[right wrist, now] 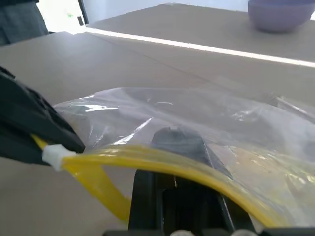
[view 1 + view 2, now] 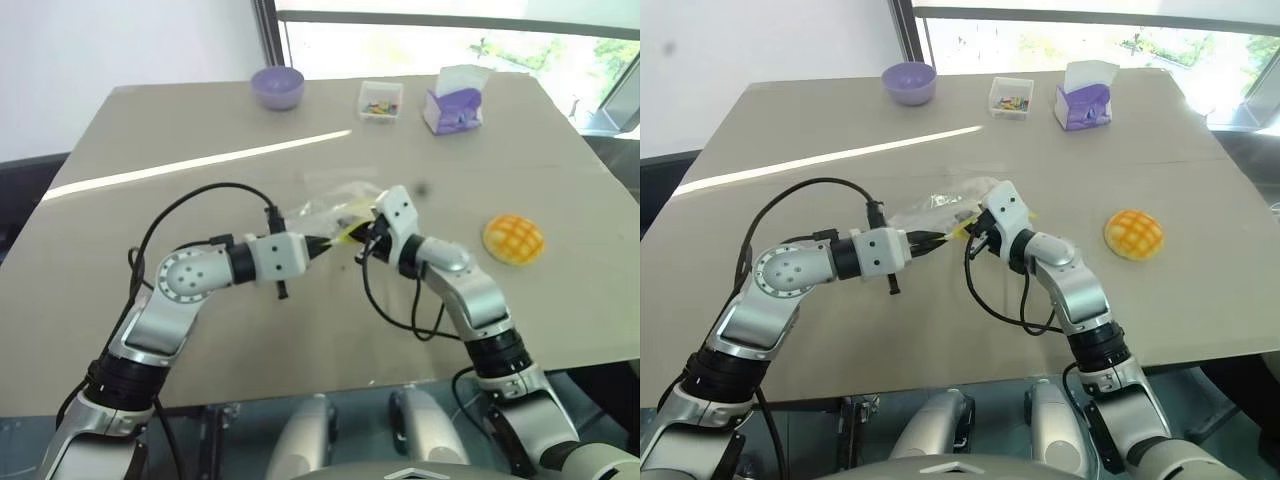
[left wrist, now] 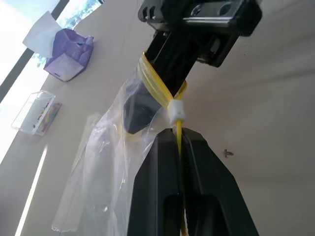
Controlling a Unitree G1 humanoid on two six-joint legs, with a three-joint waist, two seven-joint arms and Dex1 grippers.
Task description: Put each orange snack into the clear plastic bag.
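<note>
Both pincers meet mid-bench: left pincer [image 2: 322, 243] clamps the clear bag [image 2: 335, 205] by its yellow strip, right pincer is shut inside the bag's mouth. Right of them lies the orange bun [image 2: 514, 239] on the bench [image 2: 200, 130]. Wrist views: left fingers [image 3: 162, 187] pinched on the strip [image 1: 162, 164], right fingers shut inside the bag.

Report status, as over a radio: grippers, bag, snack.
Left gripper shut on the clear plastic bag, at its yellow strip; right gripper shut inside the bag's mouth. Orange snack on the table, outside bag. No snack between them.

Tan table [image 2: 200, 300] – orange snack [image 2: 514, 239], purple bowl [image 2: 277, 86], clear box [image 2: 381, 100], tissue box [image 2: 454, 104].
</note>
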